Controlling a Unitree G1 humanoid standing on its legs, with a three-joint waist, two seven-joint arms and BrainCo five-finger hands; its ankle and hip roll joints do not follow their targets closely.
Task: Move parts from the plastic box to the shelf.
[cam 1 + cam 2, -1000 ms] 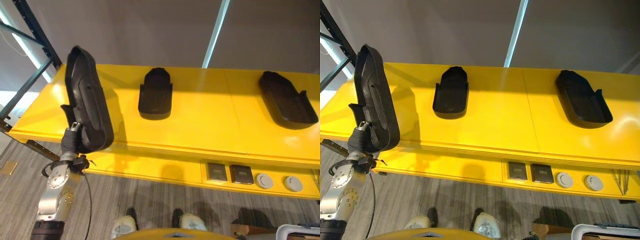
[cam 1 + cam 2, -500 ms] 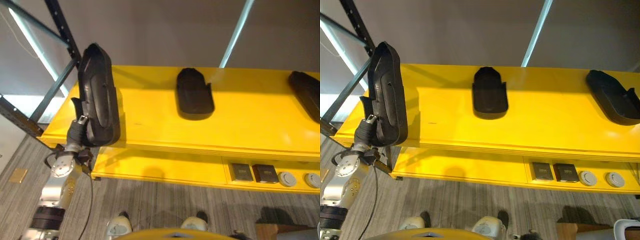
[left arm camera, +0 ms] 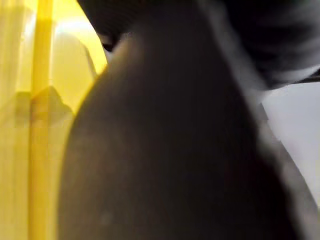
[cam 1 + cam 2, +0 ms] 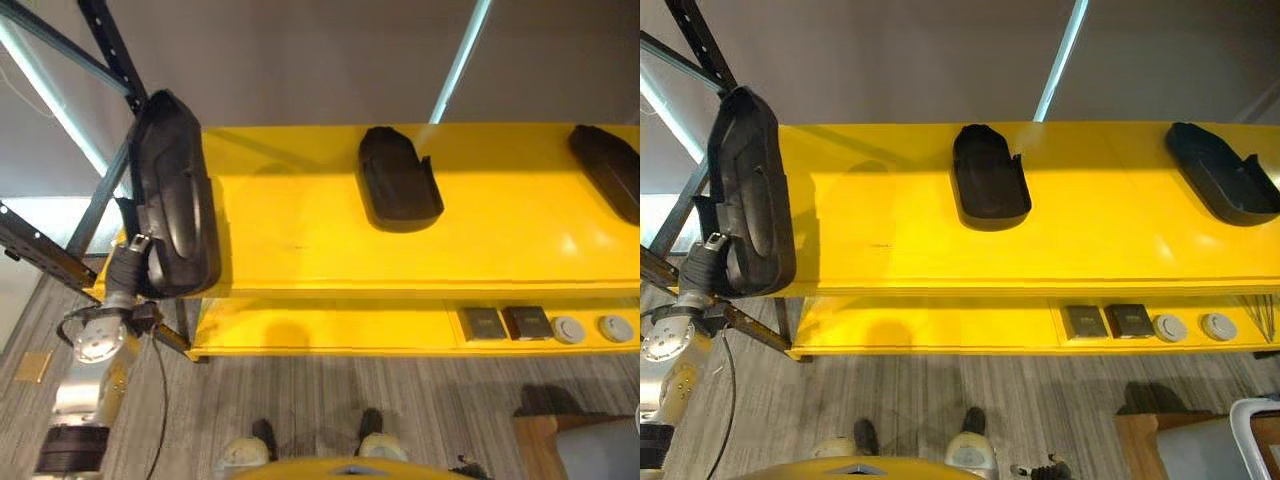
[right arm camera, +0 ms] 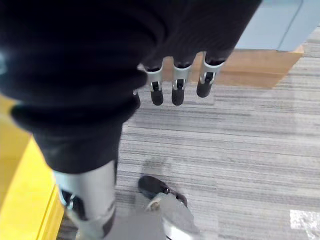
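— Left hand (image 4: 128, 262) clamped on the lower end of a long black part (image 4: 172, 195), held upright at the left end of the yellow shelf (image 4: 300, 250). Right hand (image 5: 177, 82) hanging over the floor, fingers relaxed and straight, holding nothing.

— Best way to finish?

— Probably: tilt flat, hollow side up like the two parts already set down (image 4: 398, 180) (image 4: 608, 180), well clear of the dark rack post (image 4: 115, 45); set fully on, then release.

— Any writing?

— None readable; small plates and discs on the lower ledge (image 4: 505, 322), too small to tell.
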